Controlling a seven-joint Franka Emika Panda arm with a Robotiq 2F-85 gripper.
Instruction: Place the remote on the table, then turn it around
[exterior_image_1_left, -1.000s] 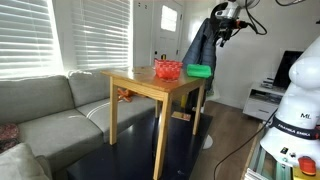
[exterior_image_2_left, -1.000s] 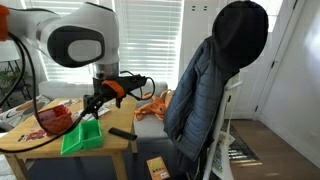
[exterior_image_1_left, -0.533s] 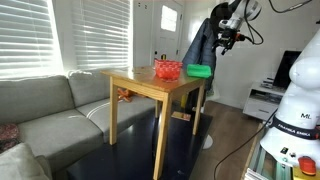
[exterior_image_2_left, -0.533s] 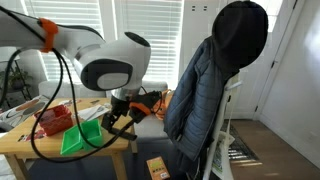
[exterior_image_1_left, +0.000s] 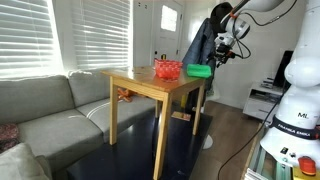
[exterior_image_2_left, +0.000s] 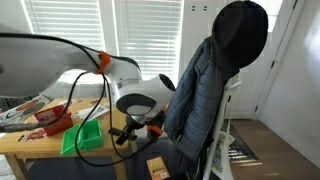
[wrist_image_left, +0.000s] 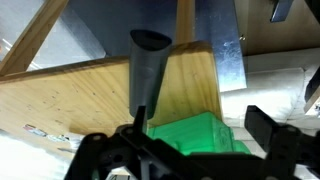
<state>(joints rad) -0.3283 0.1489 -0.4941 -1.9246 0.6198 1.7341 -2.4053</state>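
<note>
While the grey couch (exterior_image_1_left: 50, 105) fills the near side of the room in an exterior view, the light-wood table (exterior_image_1_left: 140, 82) stands beside it on four slim legs, and its top also shows in the other exterior picture (exterior_image_2_left: 22, 142) and from the wrist (wrist_image_left: 90, 95). The white robot arm (exterior_image_1_left: 262, 8) reaches in from above at the table's far side, and seen up close (exterior_image_2_left: 110, 75) it bends low past the table's edge. A dark jacket (exterior_image_1_left: 200, 45) hangs just beyond the table, and in both exterior views (exterior_image_2_left: 215, 80) it is near the arm. A low white TV stand (exterior_image_1_left: 265, 100) sits well apart, by the wall. On the table top a green tray (exterior_image_1_left: 199, 70) lies near the edge under the arm, showing again in an exterior view (exterior_image_2_left: 82, 135) and at the bottom of the wrist view (wrist_image_left: 208, 148). A red basket (exterior_image_1_left: 167, 69) stands just beside the tray (exterior_image_2_left: 55, 118). The remote (wrist_image_left: 143, 75) appears in the wrist view as a long dark grey bar that rises from the black fingers across the wood. It lies on the table top, and its upper end passes over the table's far edge. The gripper (exterior_image_1_left: 226, 45) hangs above and beside the table edge, close to the tray (exterior_image_2_left: 133, 130). From the wrist (wrist_image_left: 195, 125) its two fingers look spread apart with the remote at one of them. They do not clamp it.
</note>
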